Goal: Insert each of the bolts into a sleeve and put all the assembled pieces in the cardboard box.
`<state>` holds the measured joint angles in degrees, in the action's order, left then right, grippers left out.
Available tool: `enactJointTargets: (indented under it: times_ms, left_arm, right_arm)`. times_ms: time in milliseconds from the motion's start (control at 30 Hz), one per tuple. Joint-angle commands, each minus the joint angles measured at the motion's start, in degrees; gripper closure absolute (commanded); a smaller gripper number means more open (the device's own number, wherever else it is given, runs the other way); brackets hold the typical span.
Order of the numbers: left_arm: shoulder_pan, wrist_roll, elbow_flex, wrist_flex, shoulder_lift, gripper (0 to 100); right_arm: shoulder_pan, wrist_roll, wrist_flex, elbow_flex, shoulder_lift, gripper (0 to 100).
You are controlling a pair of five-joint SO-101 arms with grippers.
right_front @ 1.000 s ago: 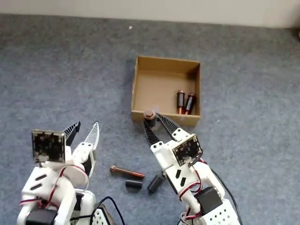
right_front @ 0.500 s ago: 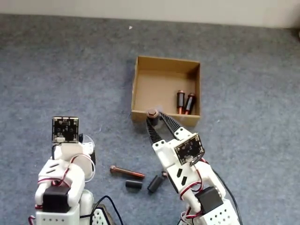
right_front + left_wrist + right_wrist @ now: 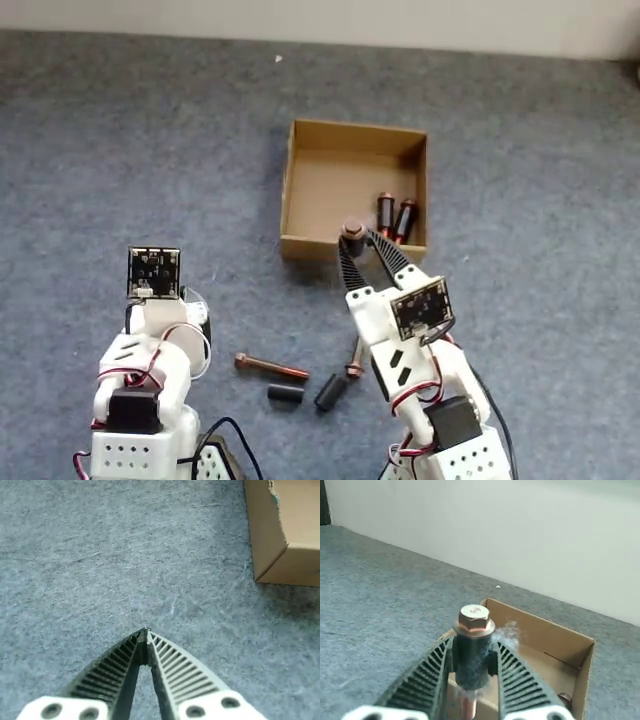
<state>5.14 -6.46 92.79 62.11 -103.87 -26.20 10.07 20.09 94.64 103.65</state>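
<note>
My right gripper (image 3: 357, 240) is shut on an assembled piece, a black sleeve (image 3: 470, 662) with a copper bolt head (image 3: 475, 620) sticking out on top. It holds the piece upright over the near wall of the cardboard box (image 3: 290, 185). Two assembled pieces (image 3: 394, 218) lie inside the box at its near right corner. On the carpet between the arms lie a loose bolt (image 3: 271, 366), two black sleeves (image 3: 285, 394) (image 3: 330, 391) and a second bolt (image 3: 355, 356) partly under the right arm. My left gripper (image 3: 147, 632) is shut and empty above bare carpet, left of the box (image 3: 280, 530).
Grey carpet covers the whole table. A pale wall (image 3: 520, 530) rises behind the box. The left arm's body (image 3: 150, 360) sits folded at the near left. Open carpet lies left and right of the box.
My right gripper carried the assembled piece to the right and forward, over the box's near wall. The left arm moved down and its gripper went from open to shut.
</note>
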Motion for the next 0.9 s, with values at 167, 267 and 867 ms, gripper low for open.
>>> enactJointTargets:
  times_ms: [167,267,867]
  left_arm:
    - [0.48,0.79,-0.22,-1.32,-0.57,99]
    - [0.57,0.79,-0.22,-1.32,-0.48,99]
    - [0.57,0.79,-0.22,-1.32,-0.48,99]
  right_arm:
    - [0.92,0.0,-0.75,-23.6,-26.15,99.3]
    - [1.01,0.0,-5.49,-29.58,-37.76,99.3]
    - [5.32,0.0,-28.09,-44.26,-89.36,99.3]
